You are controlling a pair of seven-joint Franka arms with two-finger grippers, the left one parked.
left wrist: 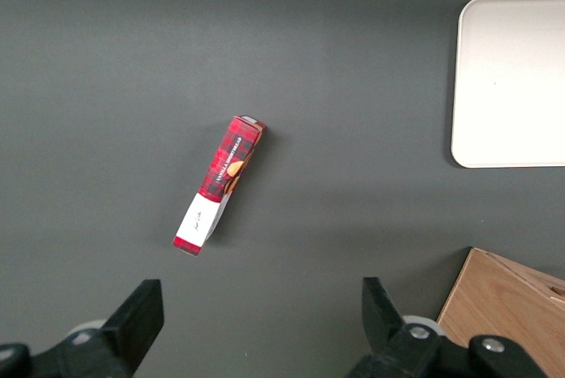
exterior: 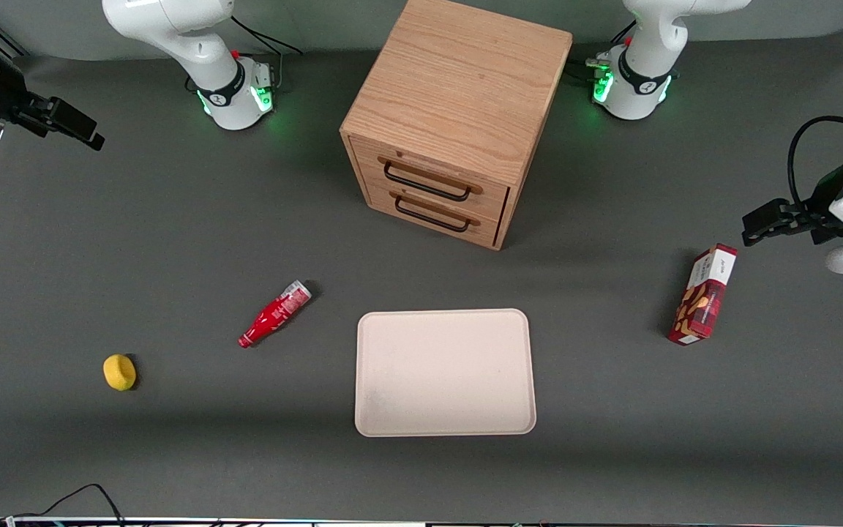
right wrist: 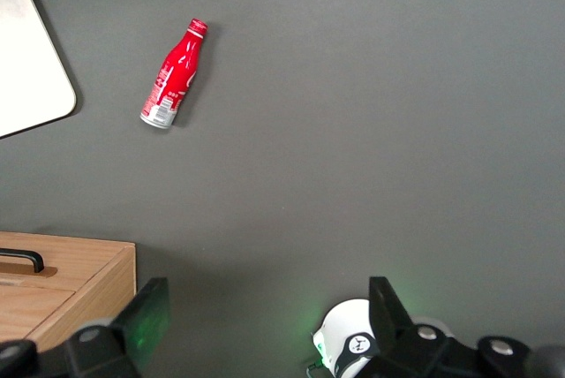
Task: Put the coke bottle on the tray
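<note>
Gripper [right wrist: 260,329] high over bench, fingers apart, well off coke bottle [exterior: 274,314] lying beside tray [exterior: 445,372]; grab mid-body, across its width.

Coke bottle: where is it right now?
The coke bottle lies on its side on the table between the lemon and the tray, not on it; the right hand is parked high, far away.

Bare table rings the coke bottle [exterior: 275,314]; tool [exterior: 74,126] hangs well apart.
</note>
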